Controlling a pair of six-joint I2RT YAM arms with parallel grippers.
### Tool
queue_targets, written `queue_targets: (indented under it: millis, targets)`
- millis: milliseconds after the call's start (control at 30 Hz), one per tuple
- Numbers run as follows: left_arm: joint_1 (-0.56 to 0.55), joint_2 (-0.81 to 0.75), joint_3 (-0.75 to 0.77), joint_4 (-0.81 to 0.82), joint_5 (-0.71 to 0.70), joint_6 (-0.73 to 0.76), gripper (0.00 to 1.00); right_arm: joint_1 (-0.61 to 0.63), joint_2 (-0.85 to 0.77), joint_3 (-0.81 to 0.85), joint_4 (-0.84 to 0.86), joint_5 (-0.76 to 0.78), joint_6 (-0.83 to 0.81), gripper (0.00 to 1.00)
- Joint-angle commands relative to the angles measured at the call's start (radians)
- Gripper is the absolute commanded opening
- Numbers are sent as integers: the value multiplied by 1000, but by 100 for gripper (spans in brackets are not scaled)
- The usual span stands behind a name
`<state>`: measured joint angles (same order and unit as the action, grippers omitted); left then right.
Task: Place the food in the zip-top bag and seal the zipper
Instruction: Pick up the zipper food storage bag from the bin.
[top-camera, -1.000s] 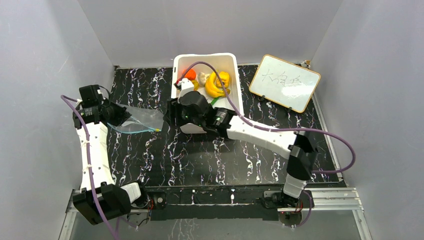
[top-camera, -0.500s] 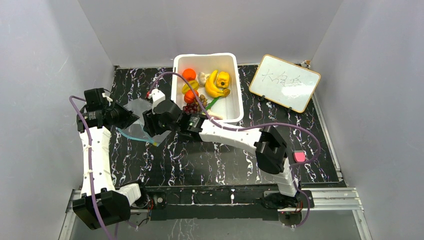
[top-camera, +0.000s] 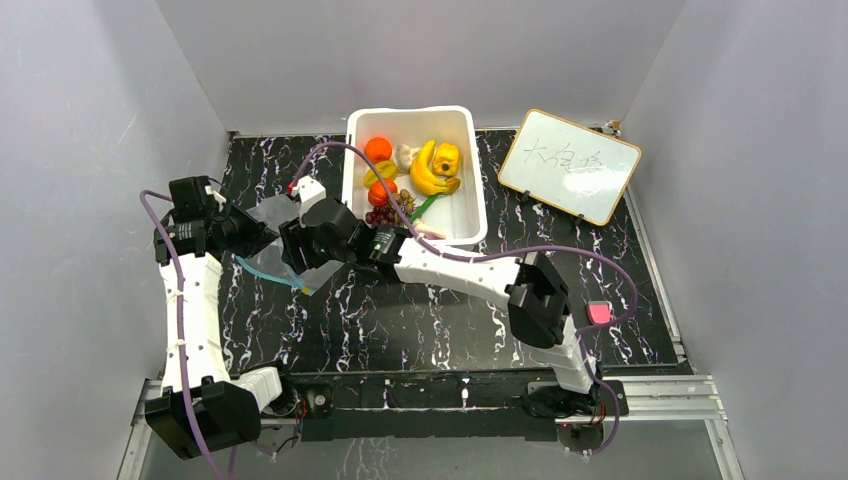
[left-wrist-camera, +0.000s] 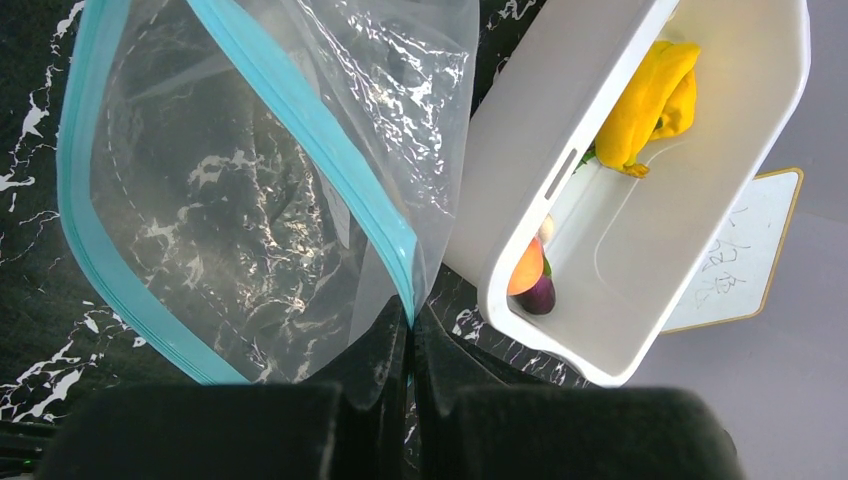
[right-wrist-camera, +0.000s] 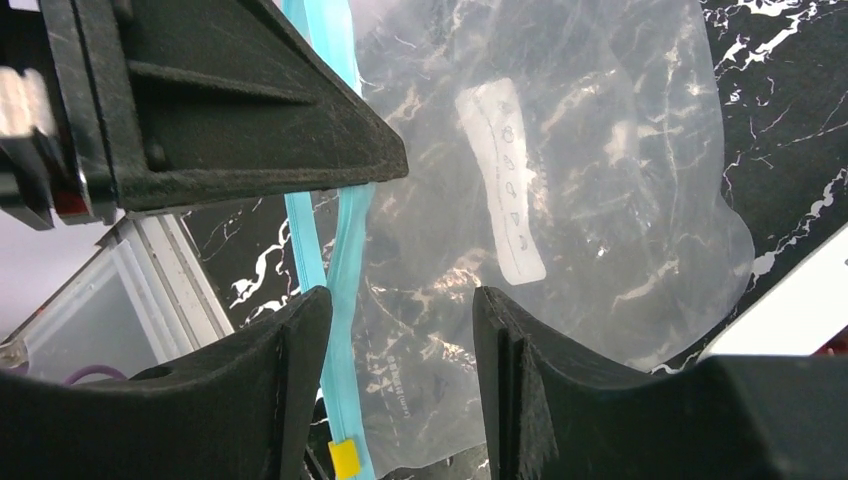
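Note:
The clear zip-top bag (top-camera: 272, 262) is held up above the black table, left of the tub. My left gripper (left-wrist-camera: 410, 322) is shut on the bag's mouth edge at the teal zipper (left-wrist-camera: 330, 150), and shows in the top view (top-camera: 258, 236). My right gripper (right-wrist-camera: 400, 298) is open and empty, hovering over the bag (right-wrist-camera: 560, 180) with the zipper (right-wrist-camera: 340, 250) and its yellow slider (right-wrist-camera: 343, 459) by its left finger. In the top view it (top-camera: 298, 252) is next to the left gripper. The food is in the tub: bananas (top-camera: 428, 172), yellow pepper (top-camera: 447, 157), orange (top-camera: 377, 148), grapes (top-camera: 382, 214), garlic (top-camera: 403, 155).
The white tub (top-camera: 472, 215) stands at the back centre, just right of the bag; it also shows in the left wrist view (left-wrist-camera: 560, 190). A small whiteboard (top-camera: 568, 165) leans at the back right. Grey walls close in both sides.
My right arm has swung left from the tub's front to over the bag, beside the left gripper. The left gripper stays shut on the bag's edge and has shifted slightly.

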<state>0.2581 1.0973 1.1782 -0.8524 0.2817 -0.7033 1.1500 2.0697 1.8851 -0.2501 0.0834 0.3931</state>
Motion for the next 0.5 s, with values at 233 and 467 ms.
queue_targets:
  millis: [233,467]
  targets:
    - [-10,-25,17,-7,2,19,0,8,6,105,-8,2,15,54]
    - [-11,-24,3,11,78,2,0,16,63,109,-6,114,-42,33]
